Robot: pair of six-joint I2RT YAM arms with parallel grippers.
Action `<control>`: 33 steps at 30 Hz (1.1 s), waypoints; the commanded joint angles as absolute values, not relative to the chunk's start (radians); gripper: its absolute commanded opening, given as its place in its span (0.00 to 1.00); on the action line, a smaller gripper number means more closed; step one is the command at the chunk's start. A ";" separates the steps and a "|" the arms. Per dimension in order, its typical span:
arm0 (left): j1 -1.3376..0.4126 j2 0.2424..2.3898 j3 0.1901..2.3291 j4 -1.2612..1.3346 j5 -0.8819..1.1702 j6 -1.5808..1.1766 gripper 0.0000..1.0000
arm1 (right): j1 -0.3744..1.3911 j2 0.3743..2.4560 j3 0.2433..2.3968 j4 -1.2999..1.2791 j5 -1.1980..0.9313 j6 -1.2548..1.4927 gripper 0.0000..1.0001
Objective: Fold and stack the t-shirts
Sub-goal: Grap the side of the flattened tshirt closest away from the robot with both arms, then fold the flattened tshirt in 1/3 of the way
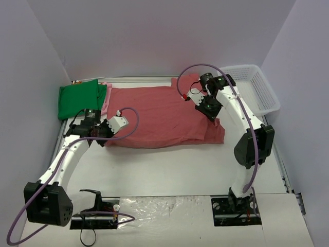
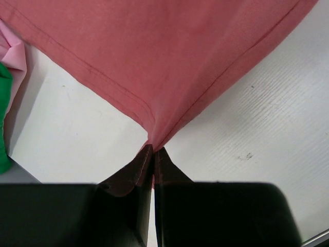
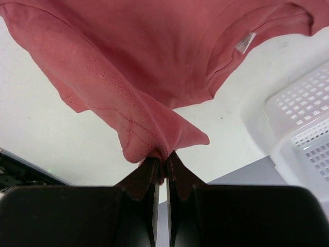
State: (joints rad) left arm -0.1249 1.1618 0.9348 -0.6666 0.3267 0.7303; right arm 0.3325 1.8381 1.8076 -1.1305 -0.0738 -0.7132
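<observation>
- The red shirt (image 1: 164, 116) lies spread out on the counter (image 1: 169, 164), its collar end reaching almost to the near corner of the basket (image 1: 257, 87). It seems to be laid flat so that an edge can be carried over cleanly for a fold.
- The left hand (image 2: 153, 150) is pinched tight on a hemmed corner at the end of the shirt farthest from the basket. The cloth narrows to a point at the fingertips, which suggests a light pull that keeps the hem straight.
- The right hand (image 3: 163, 157) is clamped on a bunched sleeve at the end nearest the basket, close to the collar and its label.
- Gripping both ends at once probably lets the two arms lift and fold the shirt together without it sagging or twisting.
- The green shirt (image 1: 81, 99) sits well away from the basket, beyond the red shirt's far end. It is squared up, with the pink shirt (image 1: 106, 98) showing from under its basket-side edge. That looks like the spot kept for the stack, clear of the folding area.
</observation>
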 commanded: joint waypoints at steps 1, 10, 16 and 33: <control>-0.120 1.203 1.005 -0.667 0.304 0.758 0.02 | 0.321 1.891 1.903 -1.184 -0.038 -0.729 0.00; -0.095 1.376 1.080 -0.649 0.299 0.795 0.02 | 0.318 2.132 2.166 -1.183 -0.003 -0.727 0.00; -0.065 1.503 1.164 -0.658 0.313 0.810 0.02 | 0.319 2.268 2.292 -1.184 0.037 -0.758 0.00; -0.037 1.744 1.272 -0.641 0.316 0.773 0.09 | 0.327 2.468 2.430 -1.080 0.098 -0.822 0.01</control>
